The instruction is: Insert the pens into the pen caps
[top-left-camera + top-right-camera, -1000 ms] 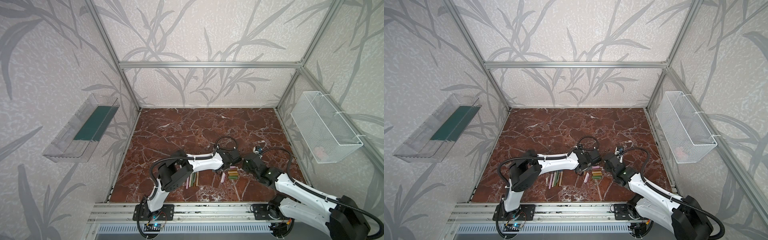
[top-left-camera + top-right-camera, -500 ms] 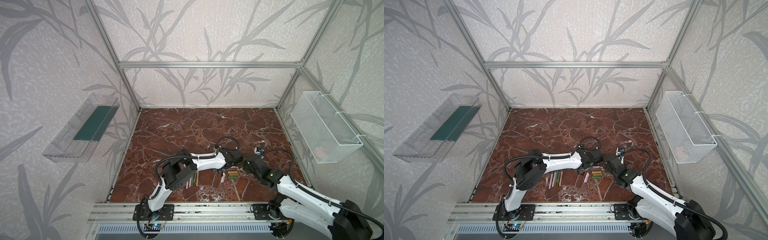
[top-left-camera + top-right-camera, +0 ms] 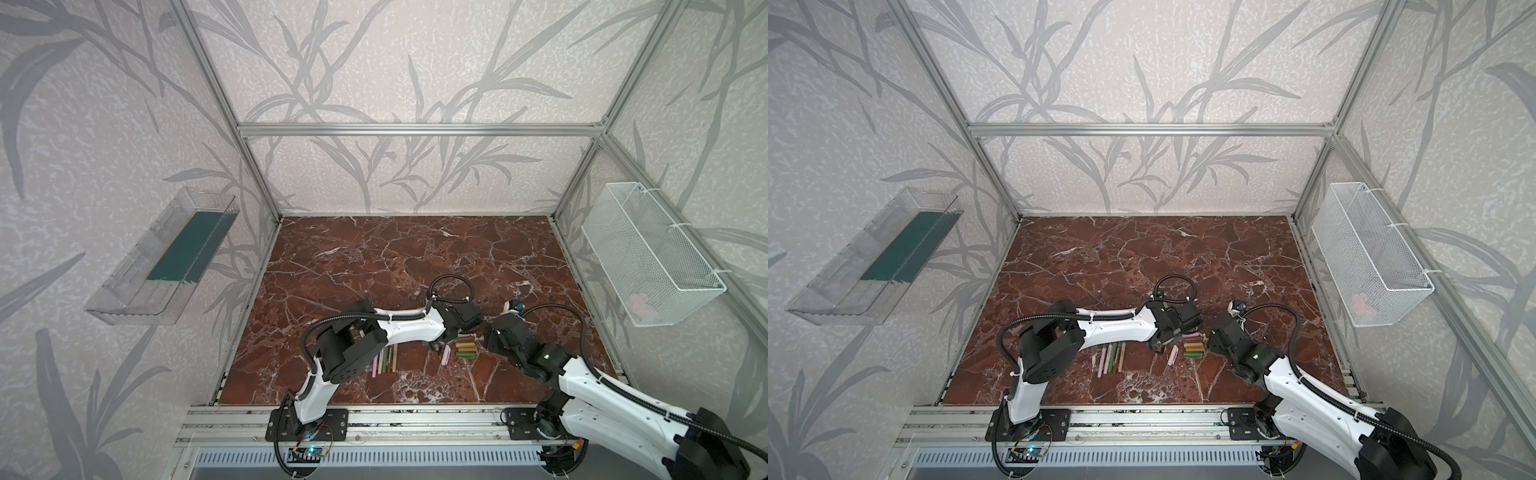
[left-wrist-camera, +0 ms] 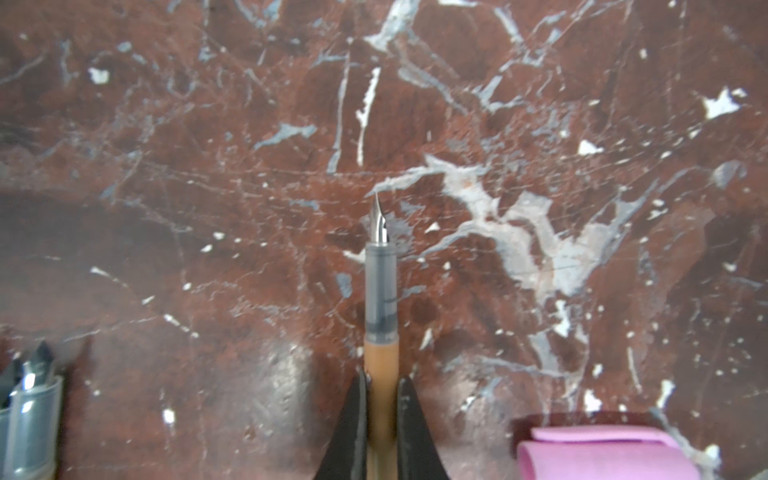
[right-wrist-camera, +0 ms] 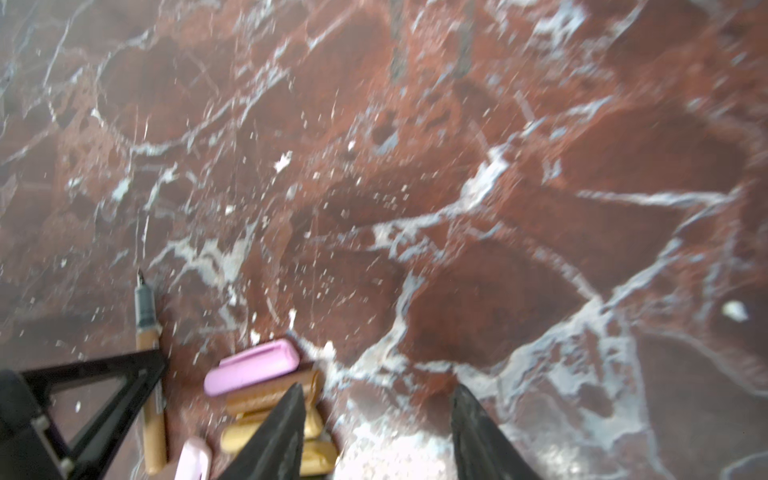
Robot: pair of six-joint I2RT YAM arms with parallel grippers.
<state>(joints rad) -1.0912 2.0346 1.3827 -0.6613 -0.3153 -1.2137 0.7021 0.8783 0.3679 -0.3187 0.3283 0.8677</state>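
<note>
- Red-brown marble tabletop [image 3: 374, 266] with white veins fills the floor of a cell closed in by pale leaf-patterned walls [image 3: 415, 62].
- Left gripper [image 4: 381, 384] is clamped on a tan-brown pen [image 4: 380, 291] near the table's front middle. The pen has a clear grey grip section and a bare steel nib pointing away from the fingers. Whether the pen is lifted off the marble cannot be told.
- Other thin pens [image 3: 1111, 358], pink, green and tan, lie side by side in a row to the left of that gripper in both top views.
- Short round-ended pen caps [image 5: 266, 395], bright pink, brown and gold, lie packed side by side, and a pale pink cap [image 3: 1172, 355] lies just beside them.
- Right gripper [image 5: 379, 388] has its jaws apart with nothing between them, and one finger is just beside the cap pile.
</note>
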